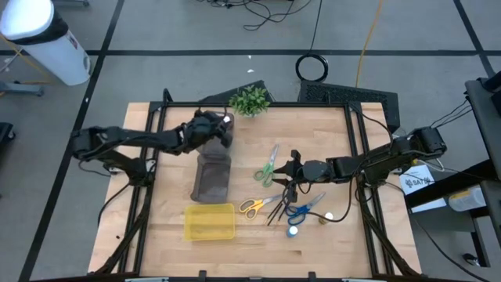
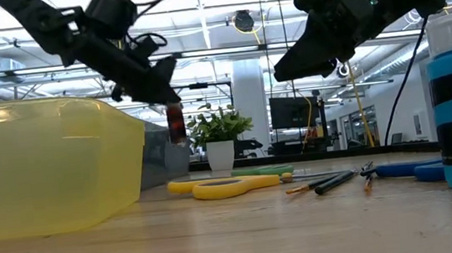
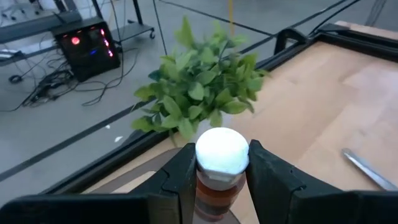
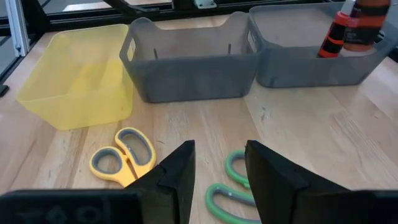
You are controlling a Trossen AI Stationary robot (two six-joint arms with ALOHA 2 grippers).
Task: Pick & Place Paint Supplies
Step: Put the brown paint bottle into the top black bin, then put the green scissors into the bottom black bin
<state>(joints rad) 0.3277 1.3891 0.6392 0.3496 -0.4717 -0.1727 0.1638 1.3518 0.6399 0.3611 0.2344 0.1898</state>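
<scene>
The left gripper (image 3: pixel 221 180) clamps a white-capped paint bottle (image 3: pixel 219 168) above the far end of the grey plastic organiser (image 1: pixel 213 176), near a leafy plant (image 1: pixel 250 100). A translucent yellow tray (image 1: pixel 210 222) sits nearer. The right gripper (image 4: pixel 219 171) hangs open and empty over green-handled scissors (image 4: pixel 233 183) on the wooden table (image 1: pixel 172 196)

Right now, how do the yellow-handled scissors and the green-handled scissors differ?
The yellow-handled scissors lie beside the yellow tray; the green-handled scissors lie farther back, toward the plant. The right gripper hovers by the green pair, its jaws apart; the yellow pair lies clear of it. Both rest flat on the table, unheld.
</scene>
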